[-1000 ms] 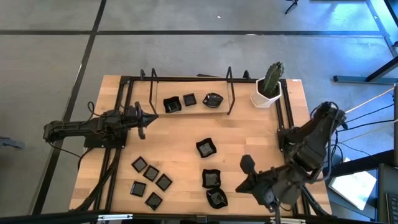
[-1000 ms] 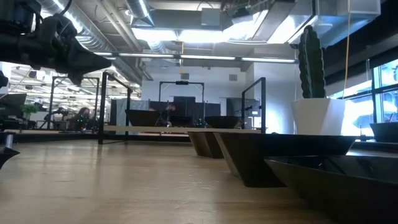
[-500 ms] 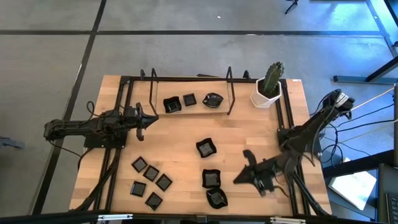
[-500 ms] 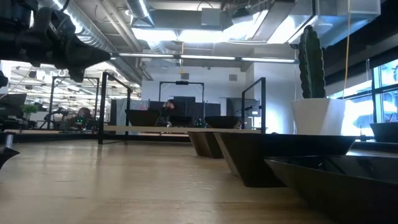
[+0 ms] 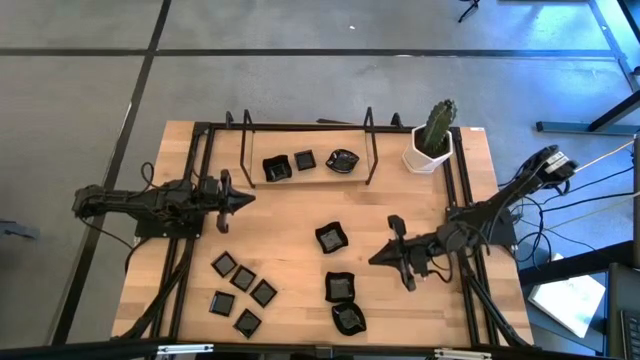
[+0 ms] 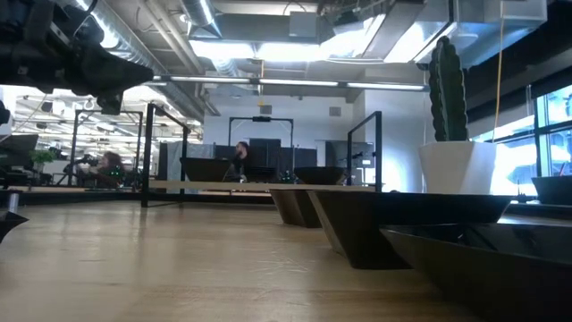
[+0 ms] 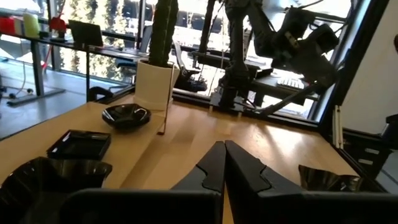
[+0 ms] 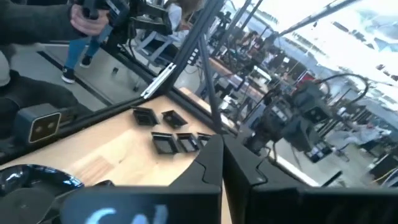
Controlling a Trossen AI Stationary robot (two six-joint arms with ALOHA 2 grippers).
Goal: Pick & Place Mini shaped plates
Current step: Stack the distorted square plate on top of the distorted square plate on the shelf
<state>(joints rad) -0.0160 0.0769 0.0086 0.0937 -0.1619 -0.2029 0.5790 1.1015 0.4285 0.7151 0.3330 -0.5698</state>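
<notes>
The mini shaped plates are glossy black. Three rest on the far shelf (image 5: 305,162). Three wavy-edged ones (image 5: 332,237) lie bottom-down mid-table. Several small flat squares (image 5: 243,290) lie near the near-left corner. My left gripper (image 5: 250,198) is shut and hovers left of centre, pointing toward the table's right; its wrist view (image 7: 222,163) looks over the shelf plates (image 7: 126,115). My right gripper (image 5: 373,260) is shut and empty, right of the wavy plates; its wrist view (image 8: 221,155) sees the small squares (image 8: 168,134).
A white pot with a cactus (image 5: 432,142) stands at the far right corner. A black metal frame (image 5: 370,145) carries the shelf along the far side. People show in the room beyond (image 8: 93,18). Bare wood (image 5: 290,215) lies between the shelf and the plates.
My right arm has swung in from the table's near right corner. Its gripper has moved toward the far edge and now sits beside the middle wavy plates. No plate has moved.
</notes>
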